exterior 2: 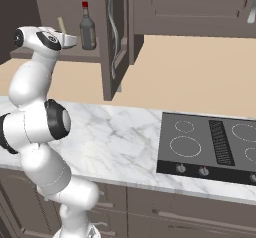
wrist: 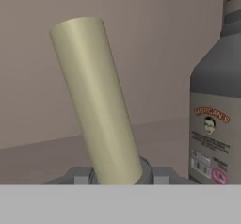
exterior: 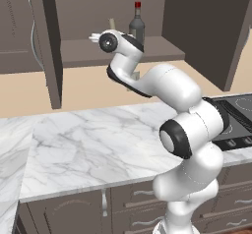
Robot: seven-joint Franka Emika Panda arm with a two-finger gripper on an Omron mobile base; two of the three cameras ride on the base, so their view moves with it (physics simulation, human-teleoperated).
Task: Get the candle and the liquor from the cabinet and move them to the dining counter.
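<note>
While my arm is stretched up into the open cabinet (exterior: 206,36), my end effector (exterior: 94,37) sits right at the candle (wrist: 96,100) on the shelf. From the hand view the cream stick leans to the left, its top away from the bottle, and its lower end sits in the grey holder with my two fingertips (wrist: 77,176) close on either side of it (whether they are actually pressing on it, I honestly cannot tell). So open or clamped, no clear call from me. The liquor (exterior: 137,25) stands upright just beside the candle, on the same shelf, red cap on top, label facing the hand view. Below the cabinet is the marble tabletop (exterior 2: 125,132), and off to my right a black cooktop (exterior 2: 210,147) is set into it. One cabinet door (exterior 2: 114,37) hangs open with its long curved silver handle showing.
</note>
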